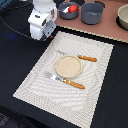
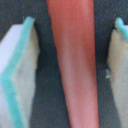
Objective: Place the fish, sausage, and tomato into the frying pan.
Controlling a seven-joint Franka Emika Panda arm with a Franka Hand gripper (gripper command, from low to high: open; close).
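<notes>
you've got the gripper (image 2: 67,70) wide open straddling the sausage (image 2: 72,65), so centre up on it before you squeeze

A placemat (image 1: 65,65) covers the middle of the dark tabletop (image 1: 17,60), and a tan plate (image 1: 68,66) is set at its centre. The plate is flanked by a wooden-handled knife (image 1: 86,58) toward the far edge and a wooden-handled fork (image 1: 65,81) toward the near edge, and much of the mat is left bare. Along the far edge, the frying pan (image 1: 68,10) (a red tomato (image 1: 73,8) is seen inside it), a grey pot (image 1: 92,13) and a beige bowl (image 1: 123,17) are lined up with narrow gaps between. In the wrist view, a reddish rod (image 2: 72,60) is seen between the pale fingers (image 2: 17,70), with dark gaps on both sides.
</notes>
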